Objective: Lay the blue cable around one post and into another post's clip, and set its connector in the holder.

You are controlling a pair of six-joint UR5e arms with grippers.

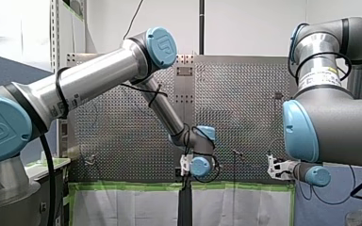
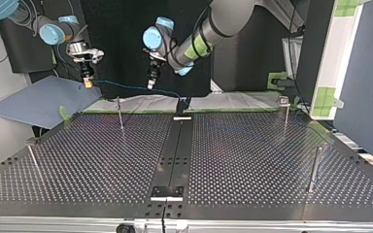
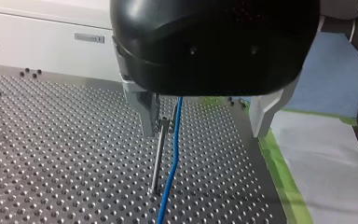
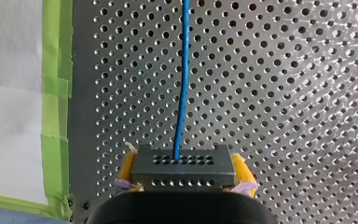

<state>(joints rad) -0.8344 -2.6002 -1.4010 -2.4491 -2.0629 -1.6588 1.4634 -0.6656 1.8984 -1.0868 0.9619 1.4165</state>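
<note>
My right gripper, with yellow pads, is shut on a dark grey connector block. The blue cable leaves the block and runs ahead over the perforated plate. In the top view this gripper hangs at the far left edge of the table, and the cable stretches from it past my left gripper. My left gripper is open above the plate. The cable passes between its metal fingers, untouched, close beside a thin post.
Thin posts stand on the perforated table: one at far left, one at far right, one at near right, one at near left. A black plate sits on the centre strip. Green tape edges the table.
</note>
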